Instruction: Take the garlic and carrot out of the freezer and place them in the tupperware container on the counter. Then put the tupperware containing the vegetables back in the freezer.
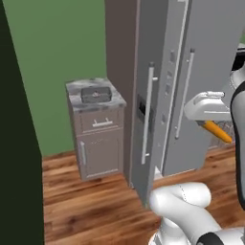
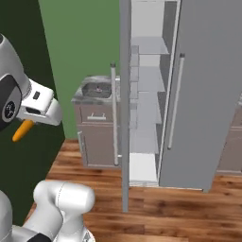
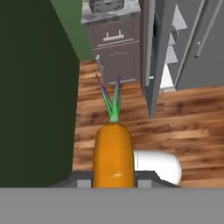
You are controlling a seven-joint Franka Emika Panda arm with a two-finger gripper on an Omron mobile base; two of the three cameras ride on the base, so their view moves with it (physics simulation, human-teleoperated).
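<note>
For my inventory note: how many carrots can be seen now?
1. The carrot is held in the gripper, above the wood floor, away from the freezer. Others may be hidden inside the freezer.

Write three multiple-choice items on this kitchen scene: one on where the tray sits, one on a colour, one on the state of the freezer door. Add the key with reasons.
1. Where is the tupperware container?
A. on the counter
B. on a freezer shelf
C. on the wooden floor

2. What colour is the carrot body?
A. purple
B. orange
C. white

3. How does the door of the freezer stand?
A. shut
B. removed
C. open, with inner shelves showing

Key:
1 A: the dark-grey tray rests on the marbled slab beside the freezer.
2 B: the hand view shows an orange root with green stalks, held in the gripper.
3 C: the right base view looks past the door's edge onto the grey shelves.
</note>
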